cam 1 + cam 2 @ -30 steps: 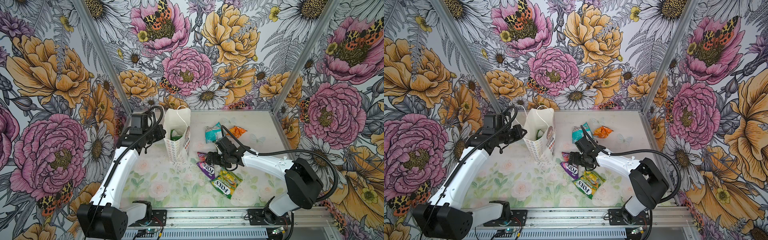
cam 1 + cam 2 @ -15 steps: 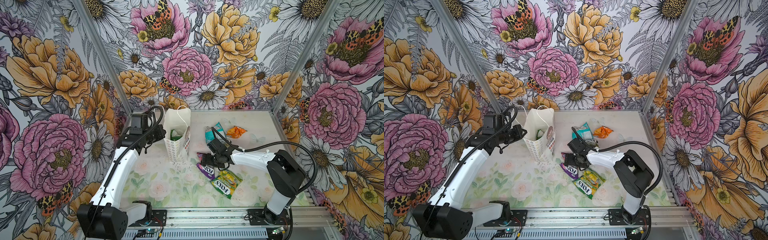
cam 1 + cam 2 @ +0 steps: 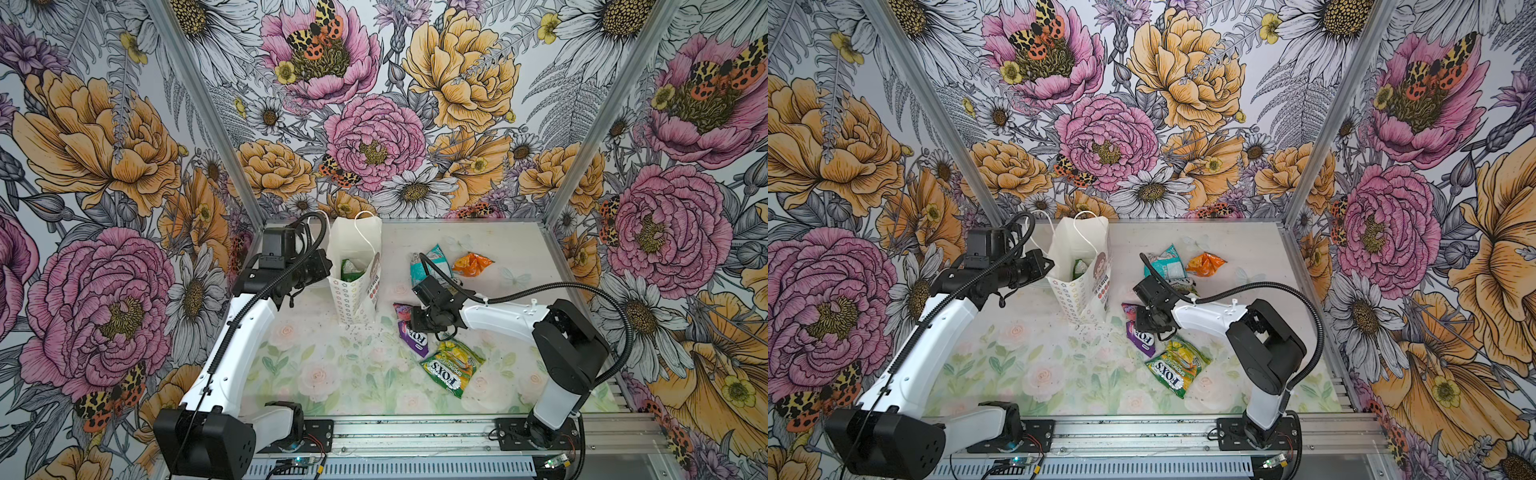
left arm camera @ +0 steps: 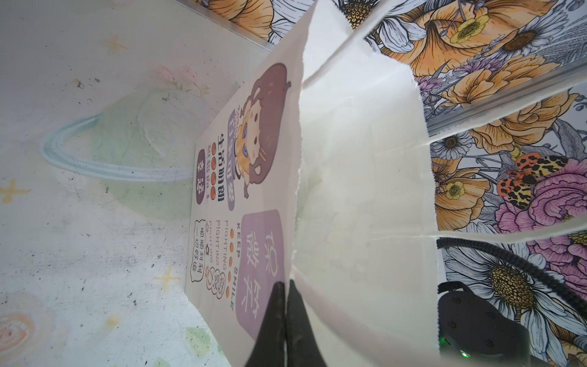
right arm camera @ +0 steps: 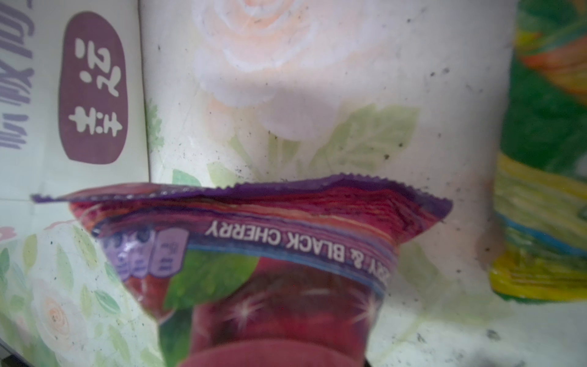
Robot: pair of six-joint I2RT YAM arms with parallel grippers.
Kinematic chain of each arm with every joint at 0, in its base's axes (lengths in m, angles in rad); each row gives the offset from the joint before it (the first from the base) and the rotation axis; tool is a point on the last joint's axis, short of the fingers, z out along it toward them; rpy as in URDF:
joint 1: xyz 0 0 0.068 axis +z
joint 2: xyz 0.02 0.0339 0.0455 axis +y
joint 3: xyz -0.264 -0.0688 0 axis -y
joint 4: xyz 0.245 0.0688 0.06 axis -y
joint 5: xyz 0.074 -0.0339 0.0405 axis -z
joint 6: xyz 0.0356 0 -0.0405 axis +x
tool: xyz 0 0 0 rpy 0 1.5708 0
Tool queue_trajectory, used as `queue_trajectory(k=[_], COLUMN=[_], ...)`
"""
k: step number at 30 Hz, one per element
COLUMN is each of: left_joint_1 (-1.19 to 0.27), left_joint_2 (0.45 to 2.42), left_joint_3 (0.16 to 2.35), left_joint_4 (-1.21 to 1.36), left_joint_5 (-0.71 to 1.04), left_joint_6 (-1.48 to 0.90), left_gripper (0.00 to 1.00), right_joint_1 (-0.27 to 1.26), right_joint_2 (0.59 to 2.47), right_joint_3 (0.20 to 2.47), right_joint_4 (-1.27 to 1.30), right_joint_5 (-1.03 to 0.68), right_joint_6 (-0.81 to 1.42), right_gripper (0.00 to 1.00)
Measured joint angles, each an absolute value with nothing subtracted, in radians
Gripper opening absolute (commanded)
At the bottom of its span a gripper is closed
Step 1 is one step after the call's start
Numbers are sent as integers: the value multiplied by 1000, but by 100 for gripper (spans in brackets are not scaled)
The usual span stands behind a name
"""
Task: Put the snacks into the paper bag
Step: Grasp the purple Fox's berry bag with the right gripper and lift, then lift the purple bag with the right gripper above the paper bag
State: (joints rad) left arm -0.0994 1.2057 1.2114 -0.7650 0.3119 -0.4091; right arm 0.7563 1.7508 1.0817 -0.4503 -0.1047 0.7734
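The white paper bag stands upright at the back left. My left gripper is shut on its rim. A green packet lies inside the bag. Right of the bag, my right gripper is shut on the upper end of the purple FOX'S packet, whose foil bunches up and hides the fingers in the right wrist view. On the table also lie a green-yellow FOX'S packet, a teal-white packet and an orange packet.
Flowered walls close in the back and both sides. A metal rail with both arm bases runs along the front edge. The right arm's black cable arcs over the right half of the table.
My right gripper has gone from open to shut on the purple packet, and its arm has drawn in toward the middle. The left arm and the bag have not moved.
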Motion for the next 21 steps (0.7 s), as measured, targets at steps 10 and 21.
queue_trajectory(k=[10, 21], left_joint_1=[-96, -90], left_joint_2=[1205, 1204], left_joint_3=[1211, 1211], left_joint_4=[-765, -766], left_joint_5=[312, 323], left_joint_6=[-410, -410], left_gripper=[0, 0], right_joint_1=[756, 748], right_joint_2=[1698, 1615], right_joint_3=[1112, 1398], right_joint_4=[-464, -609], right_joint_5=[-105, -100], right_joint_6=[683, 553], right_gripper=[0, 0])
